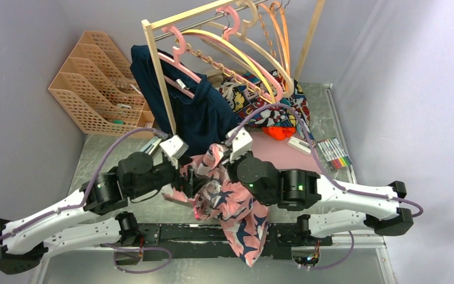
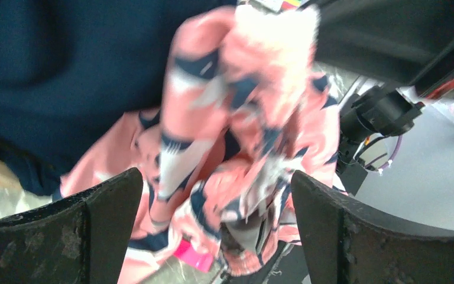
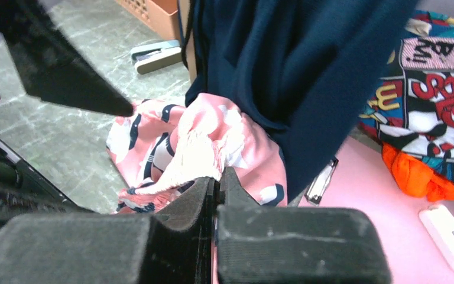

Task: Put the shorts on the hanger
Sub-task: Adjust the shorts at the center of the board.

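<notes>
My right gripper [image 3: 216,183] is clamped shut on a bunched fold of the shorts [image 3: 236,142], holding them up just in front of the navy garment [image 3: 295,71], while my left gripper [image 2: 216,189] stands wide open around them, gripping nothing, probably to regrasp.

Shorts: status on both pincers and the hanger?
Left pincer open astride the shorts. Right pincer shut on the shorts' edge. Yellow hanger on the rack, unloaded. Navy garment hangs right behind.

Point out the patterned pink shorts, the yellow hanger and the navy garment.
shorts [image 1: 236,207], top view, bunched middle fabric.
yellow hanger [image 1: 236,50], top view, curved shoulder arm.
navy garment [image 1: 204,118], top view, hanging body.
</notes>
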